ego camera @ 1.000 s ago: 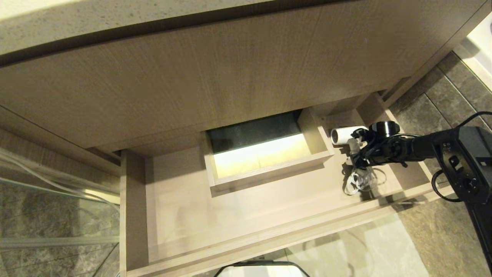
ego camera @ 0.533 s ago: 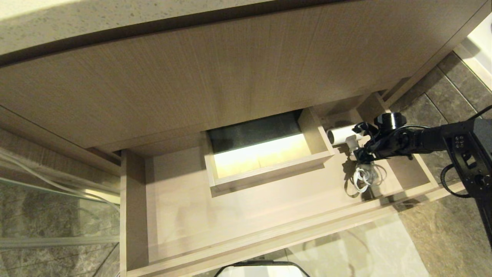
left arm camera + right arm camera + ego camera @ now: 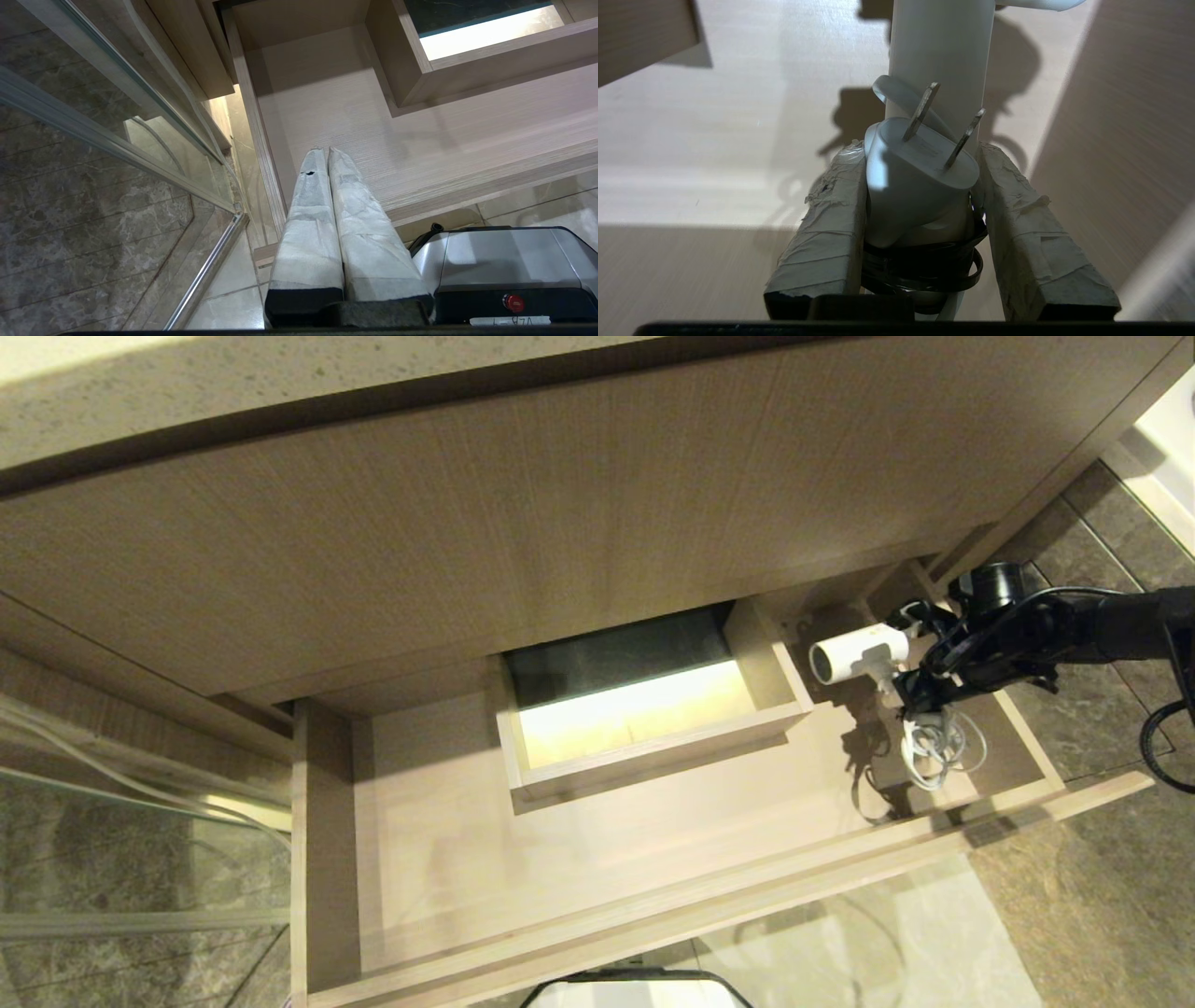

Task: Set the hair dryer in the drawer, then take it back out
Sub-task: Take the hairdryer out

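The drawer (image 3: 653, 887) stands pulled out, wide and shallow, light wood grain. My right gripper (image 3: 910, 686) is over its right end, shut on the handle of the white hair dryer (image 3: 854, 658). The dryer's barrel lies level and points toward the boxed cut-out (image 3: 644, 747). It hangs above the drawer floor and casts a shadow there. The coiled white cord (image 3: 938, 747) dangles below the handle. In the right wrist view the taped fingers (image 3: 831, 210) flank the handle (image 3: 941, 46) and the strapped-on plug (image 3: 920, 177). My left gripper (image 3: 325, 151) is parked, shut and empty, by the drawer's left front corner.
A taller wood-grain panel (image 3: 467, 541) under the stone counter (image 3: 187, 392) overhangs the drawer's back. The drawer's right wall (image 3: 1022, 728) is close beside the cord. A glass door (image 3: 112, 859) stands at the left, with tiled floor (image 3: 1074, 915) at the right. My silver base (image 3: 504, 261) sits below the drawer front.
My right gripper has lifted the hair dryer nearly straight up. The cord coil has come along under it. The left arm has not moved.
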Robot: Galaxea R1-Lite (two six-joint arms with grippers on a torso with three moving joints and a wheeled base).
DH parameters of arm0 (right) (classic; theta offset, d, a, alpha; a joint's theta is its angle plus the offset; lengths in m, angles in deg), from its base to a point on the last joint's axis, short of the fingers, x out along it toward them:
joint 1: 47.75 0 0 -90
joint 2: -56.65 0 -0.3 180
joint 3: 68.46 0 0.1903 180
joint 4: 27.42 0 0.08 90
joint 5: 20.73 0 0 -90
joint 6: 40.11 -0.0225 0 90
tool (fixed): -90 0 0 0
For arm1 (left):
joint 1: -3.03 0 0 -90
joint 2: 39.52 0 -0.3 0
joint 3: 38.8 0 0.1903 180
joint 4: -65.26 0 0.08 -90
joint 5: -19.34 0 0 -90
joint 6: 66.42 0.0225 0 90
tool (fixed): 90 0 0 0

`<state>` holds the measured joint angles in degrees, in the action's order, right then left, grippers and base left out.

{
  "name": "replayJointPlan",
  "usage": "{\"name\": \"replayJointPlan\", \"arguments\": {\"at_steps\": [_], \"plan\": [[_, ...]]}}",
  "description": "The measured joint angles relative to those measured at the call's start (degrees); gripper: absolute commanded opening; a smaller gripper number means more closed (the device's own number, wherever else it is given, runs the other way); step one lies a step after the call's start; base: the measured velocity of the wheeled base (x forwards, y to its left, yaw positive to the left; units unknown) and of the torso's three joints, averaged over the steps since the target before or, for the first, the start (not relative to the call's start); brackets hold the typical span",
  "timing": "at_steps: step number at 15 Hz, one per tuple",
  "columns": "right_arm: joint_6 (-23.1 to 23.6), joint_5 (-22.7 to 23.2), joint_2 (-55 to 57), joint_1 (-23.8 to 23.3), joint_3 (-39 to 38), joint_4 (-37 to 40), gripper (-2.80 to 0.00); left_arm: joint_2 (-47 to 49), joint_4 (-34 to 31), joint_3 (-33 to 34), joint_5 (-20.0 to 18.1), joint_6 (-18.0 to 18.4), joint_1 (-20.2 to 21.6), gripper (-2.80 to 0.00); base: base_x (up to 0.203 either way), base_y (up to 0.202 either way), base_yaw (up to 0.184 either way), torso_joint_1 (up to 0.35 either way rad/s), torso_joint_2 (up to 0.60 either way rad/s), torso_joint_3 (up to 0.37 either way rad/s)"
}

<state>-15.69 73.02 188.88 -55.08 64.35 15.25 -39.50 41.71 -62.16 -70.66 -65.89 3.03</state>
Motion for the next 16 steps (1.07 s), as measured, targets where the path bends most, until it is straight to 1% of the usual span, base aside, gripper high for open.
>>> {"name": "replayJointPlan", "arguments": {"at_steps": [3, 6, 8, 13, 16], "plan": [[0.0, 0.0, -4.2, 0.0, -2.6, 2.1, -2.8, 0.0, 0.0, 0.0, 0.0, 0.0, 0.0, -2.8, 0.0, 0.0, 0.0, 0.0, 0.0, 0.0], [0.6, 0.1, -9.7, 0.0, -7.4, 2.3, -2.8, 0.0, 0.0, 0.0, 0.0, 0.0, 0.0, -2.8, 0.0, 0.0, 0.0, 0.0, 0.0, 0.0], [1.2, 0.0, -14.0, 0.0, -11.1, 2.4, -2.8, 0.0, 0.0, 0.0, 0.0, 0.0, 0.0, -2.8, 0.0, 0.0, 0.0, 0.0, 0.0, 0.0], [1.0, -0.5, -25.6, -0.3, -19.4, 3.8, -2.8, 0.0, 0.0, 0.0, 0.0, 0.0, 0.0, -2.8, 0.0, 0.0, 0.0, 0.0, 0.0, 0.0], [0.7, -1.7, -33.0, -0.4, -23.0, 4.1, -2.8, 0.0, 0.0, 0.0, 0.0, 0.0, 0.0, -2.8, 0.0, 0.0, 0.0, 0.0, 0.0, 0.0]]}}
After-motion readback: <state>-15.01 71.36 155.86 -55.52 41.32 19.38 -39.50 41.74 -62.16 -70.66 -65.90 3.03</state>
